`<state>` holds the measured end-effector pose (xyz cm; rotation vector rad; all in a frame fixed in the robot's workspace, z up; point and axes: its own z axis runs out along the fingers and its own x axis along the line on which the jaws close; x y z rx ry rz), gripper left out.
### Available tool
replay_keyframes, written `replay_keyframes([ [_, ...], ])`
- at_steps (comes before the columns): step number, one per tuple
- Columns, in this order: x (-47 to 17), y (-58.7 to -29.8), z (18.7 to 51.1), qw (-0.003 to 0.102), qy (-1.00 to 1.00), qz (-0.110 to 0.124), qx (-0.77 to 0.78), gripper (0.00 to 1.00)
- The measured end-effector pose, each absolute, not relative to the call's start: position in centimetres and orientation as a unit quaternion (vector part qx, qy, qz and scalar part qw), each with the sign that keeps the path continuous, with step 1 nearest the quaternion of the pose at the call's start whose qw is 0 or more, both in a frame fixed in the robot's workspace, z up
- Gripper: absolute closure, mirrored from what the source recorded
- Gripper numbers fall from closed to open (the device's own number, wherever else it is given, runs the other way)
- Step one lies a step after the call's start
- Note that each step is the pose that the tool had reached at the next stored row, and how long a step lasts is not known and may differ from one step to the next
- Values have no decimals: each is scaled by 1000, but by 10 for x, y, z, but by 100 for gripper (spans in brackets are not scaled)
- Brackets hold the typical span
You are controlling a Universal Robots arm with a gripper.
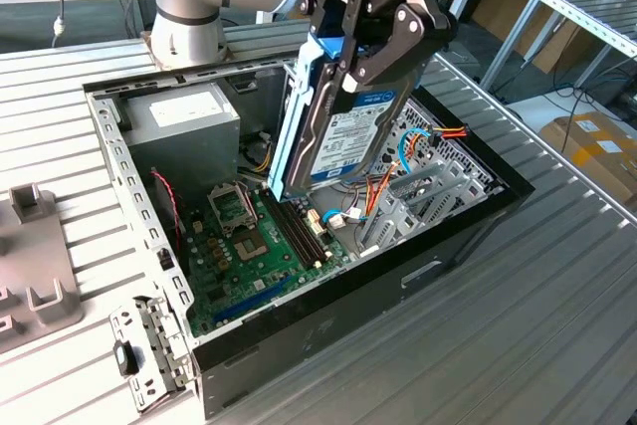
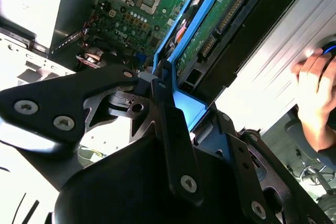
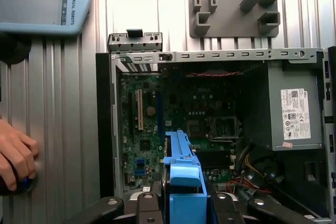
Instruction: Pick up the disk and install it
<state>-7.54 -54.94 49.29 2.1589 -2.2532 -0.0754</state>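
Exterior view shows the gripper point(image 1: 360, 72) clenched on the upper end of the disk point(image 1: 343, 141), its black fingers point(image 1: 398, 42) pressing the blue rails from either side, a grip that, as I judge it, leaves the lower end free to lead into the machine. The disk hangs on edge and tilted, label facing the exterior view's right, above the open computer case point(image 1: 418, 281); its lower edge is still high over the motherboard point(image 1: 234, 251), about level with the case's rim. In the second wrist view the fingers point(image 2: 167, 103) close on the blue frame where it wraps the disk point(image 2: 215, 40), whose connector side faces that camera. In the first wrist view the blue tab end point(image 3: 184, 179) sits between the gripper links with the case interior beyond it. Orange cables point(image 1: 383, 191) appear just beside the disk's lower end, and the power supply point(image 1: 184, 121) fills the case's far corner. A grey fixture point(image 1: 35, 281) and a loose metal bracket point(image 1: 144, 350) rest on the slatted table point(image 1: 557, 335), well apart from the work. A person's hand point(image 3: 16, 156) rests on the table beside the case
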Motion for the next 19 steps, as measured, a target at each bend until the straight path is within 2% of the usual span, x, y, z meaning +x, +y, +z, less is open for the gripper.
replay_keyframes([
  [5,-64,-565,493,10,-722,-24,692,63],
  [19,-56,-576,493,10,-722,-24,692,63],
])
